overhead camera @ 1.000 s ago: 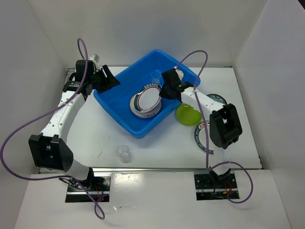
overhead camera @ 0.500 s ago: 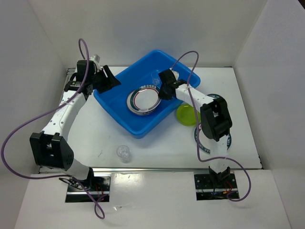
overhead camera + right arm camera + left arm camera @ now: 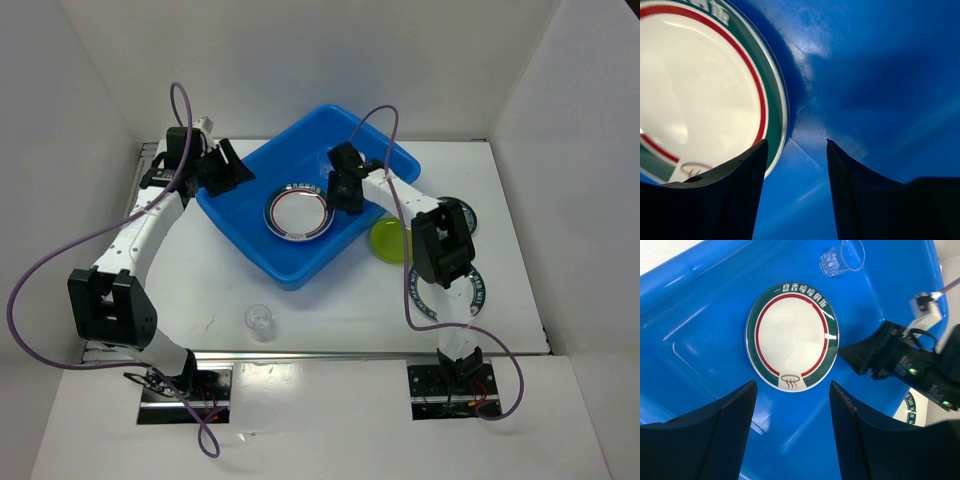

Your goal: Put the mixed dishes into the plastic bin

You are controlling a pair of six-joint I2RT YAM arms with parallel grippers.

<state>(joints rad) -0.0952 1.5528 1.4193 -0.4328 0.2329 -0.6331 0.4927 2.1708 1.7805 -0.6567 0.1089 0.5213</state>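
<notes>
At left, left tool [image 3: 792,385] wide open and empty by the rim of the blue bin [image 3: 290,262]; in that bin, long side slanting near-left to far-right, white plate [image 3: 298,212] lying flat, face up; just right of it, right tool [image 3: 796,142] open, holding nothing.

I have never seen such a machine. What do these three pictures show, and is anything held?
These are two robot arms bolted at the near edge of a table. One picture looks down from above; the other two come from a camera on each wrist, so the dark shapes below are that arm's own fingers. The blue plastic bin holds a white rimmed plate and a clear cup. On the table outside lie a lime-green plate and a second clear cup. The left gripper and the right gripper are open and hold nothing.
</notes>
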